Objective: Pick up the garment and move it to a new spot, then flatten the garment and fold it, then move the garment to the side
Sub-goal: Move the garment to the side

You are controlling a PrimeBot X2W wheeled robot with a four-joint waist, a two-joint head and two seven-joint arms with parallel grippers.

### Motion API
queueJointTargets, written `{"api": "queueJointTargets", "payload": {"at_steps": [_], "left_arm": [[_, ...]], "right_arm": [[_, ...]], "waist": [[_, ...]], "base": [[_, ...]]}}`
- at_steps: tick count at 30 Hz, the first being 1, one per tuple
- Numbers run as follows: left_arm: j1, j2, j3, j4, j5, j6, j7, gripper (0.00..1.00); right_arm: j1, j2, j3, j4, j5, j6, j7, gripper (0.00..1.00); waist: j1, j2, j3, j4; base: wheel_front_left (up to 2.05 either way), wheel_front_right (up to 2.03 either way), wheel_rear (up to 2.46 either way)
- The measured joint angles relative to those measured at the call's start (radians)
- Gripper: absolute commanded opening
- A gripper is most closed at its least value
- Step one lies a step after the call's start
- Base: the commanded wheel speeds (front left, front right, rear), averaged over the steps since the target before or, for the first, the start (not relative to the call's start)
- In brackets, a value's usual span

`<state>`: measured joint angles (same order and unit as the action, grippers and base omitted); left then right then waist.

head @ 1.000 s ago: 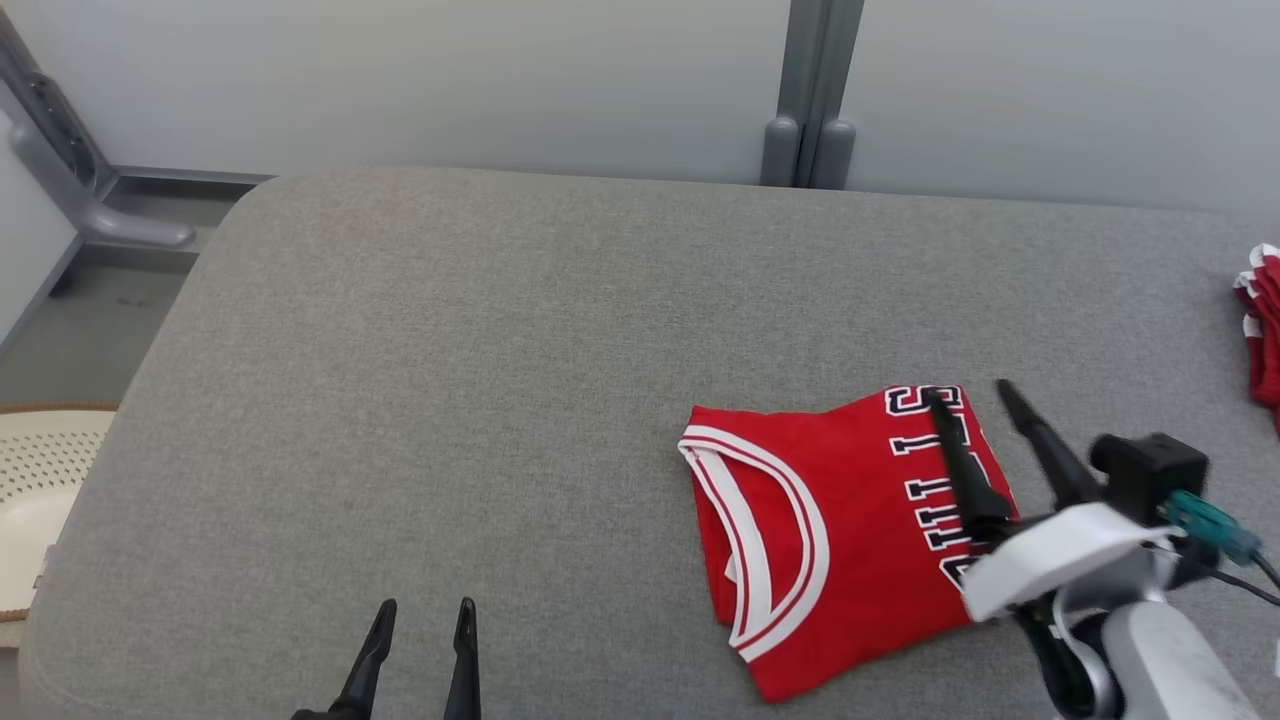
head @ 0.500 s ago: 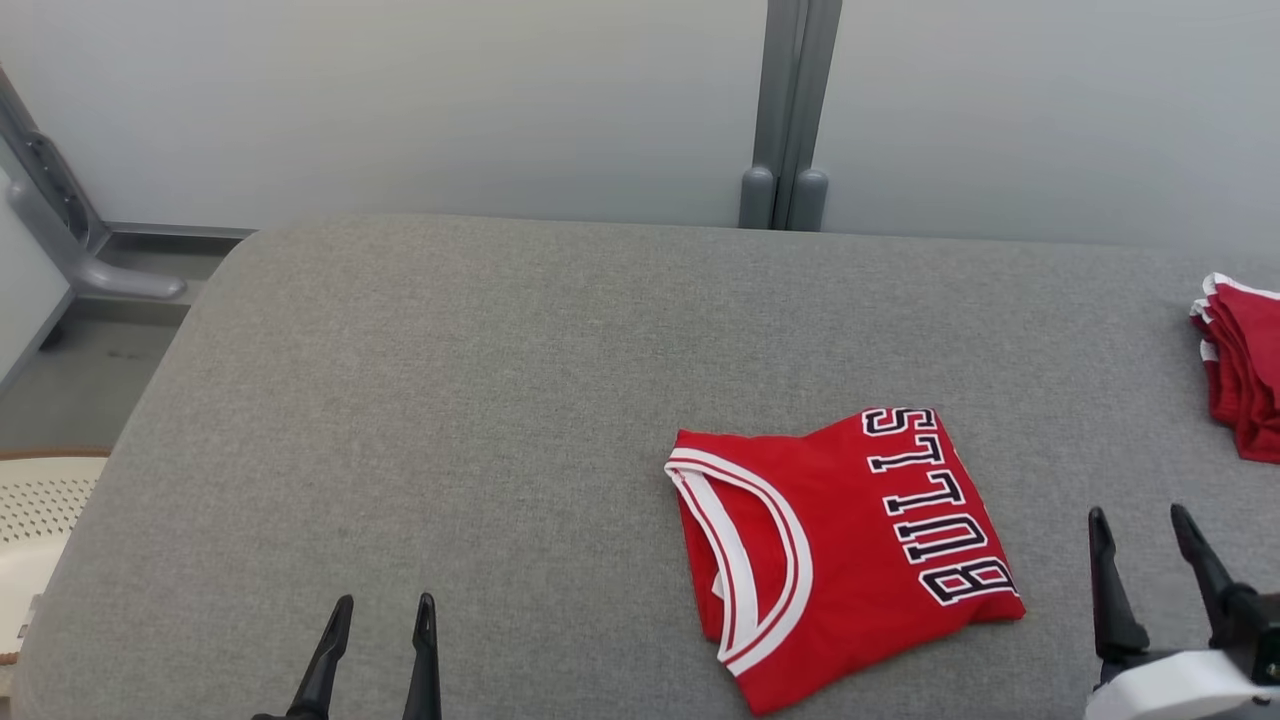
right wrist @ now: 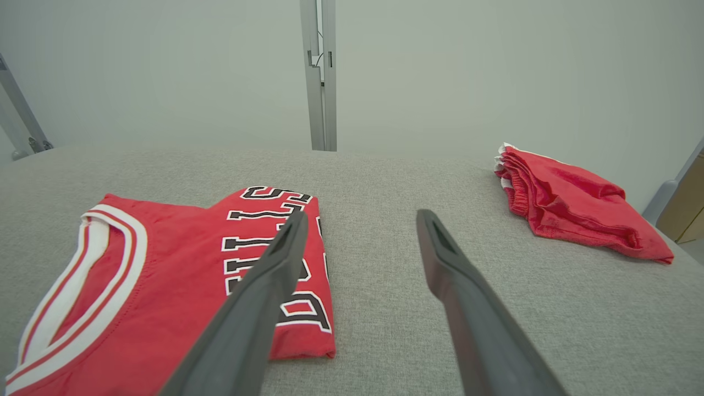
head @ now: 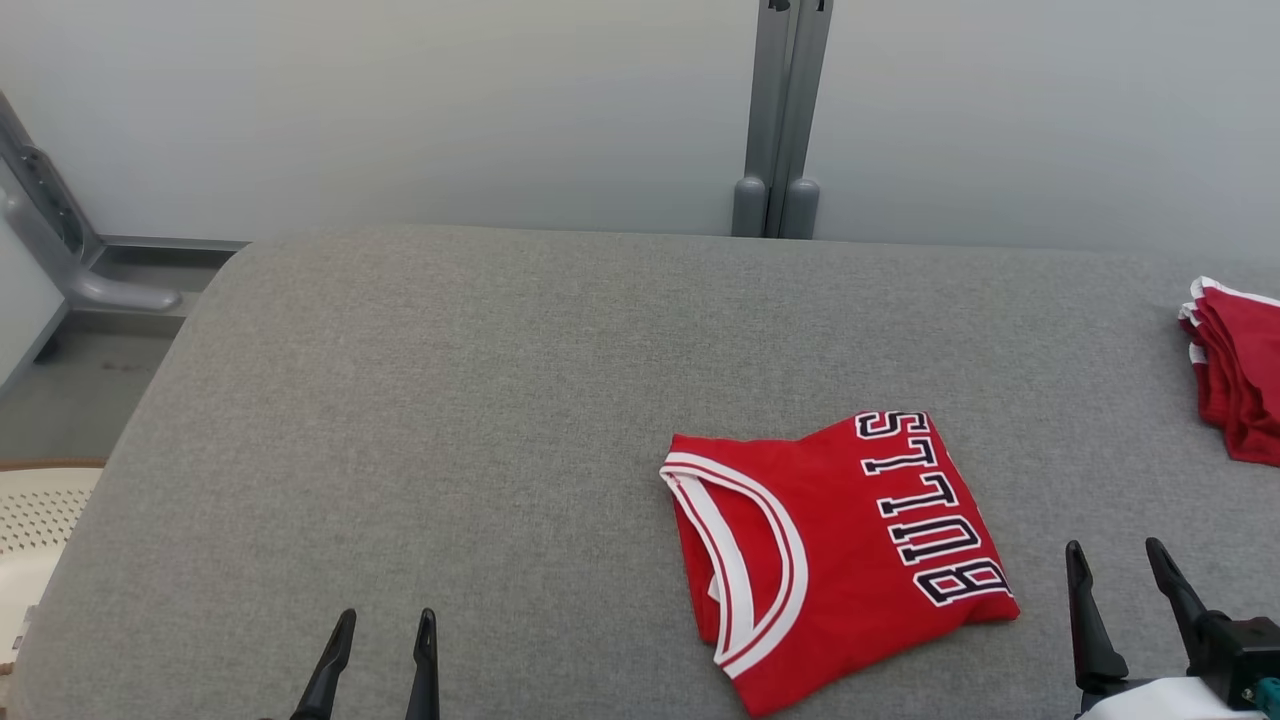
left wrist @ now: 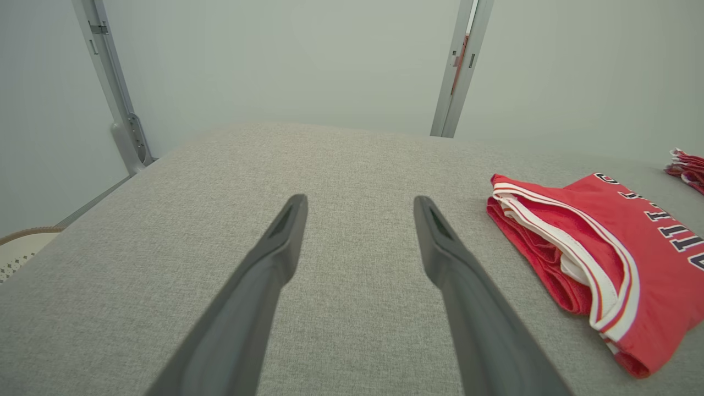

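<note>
Jersey [head: 840, 560]: folded, red, lying flat on the grey pad [head: 480, 400], lower right of centre in the head view.
Left gripper [head: 388, 615]: bottom left, jaws spread, empty.
Right gripper [head: 1114, 545]: bottom right corner, near the jersey, jaws spread, empty.
Red pile [head: 1235, 370]: right edge, well apart from the jersey.
</note>
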<state>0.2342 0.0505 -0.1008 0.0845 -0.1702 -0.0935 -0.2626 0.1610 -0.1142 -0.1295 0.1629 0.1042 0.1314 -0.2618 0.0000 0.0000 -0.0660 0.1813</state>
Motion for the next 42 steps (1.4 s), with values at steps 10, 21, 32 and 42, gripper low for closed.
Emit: {"api": "queueJointTargets", "payload": {"at_steps": [10,21,32,42], "left_arm": [[-0.009,0.0,-0.008,0.005,-0.005,-0.008,0.0,1.0],[-0.077,0.0,-0.045,0.023,-0.014,-0.021,0.0,1.0],[-0.114,0.0,-0.074,0.035,-0.023,-0.029,0.0,1.0],[-0.125,0.0,-0.064,0.026,-0.023,-0.03,0.0,1.0]], "right_arm": [[-0.111,-0.012,0.017,0.095,0.077,0.0,0.035,1.0],[-0.412,-0.108,0.148,0.231,0.16,0.0,0.604,1.0],[-0.506,-0.086,0.122,0.435,0.121,-0.001,0.678,1.0],[-0.601,-0.071,0.096,0.489,0.226,0.0,0.671,0.0]], "waist": [[0.0,0.0,0.026,-0.008],[0.0,0.0,0.112,0.007],[0.0,0.0,0.165,0.076],[0.0,0.0,0.188,0.061]], "base": [[0.0,0.0,0.0],[0.0,0.0,0.0],[0.0,0.0,0.0],[0.0,0.0,0.0]]}}
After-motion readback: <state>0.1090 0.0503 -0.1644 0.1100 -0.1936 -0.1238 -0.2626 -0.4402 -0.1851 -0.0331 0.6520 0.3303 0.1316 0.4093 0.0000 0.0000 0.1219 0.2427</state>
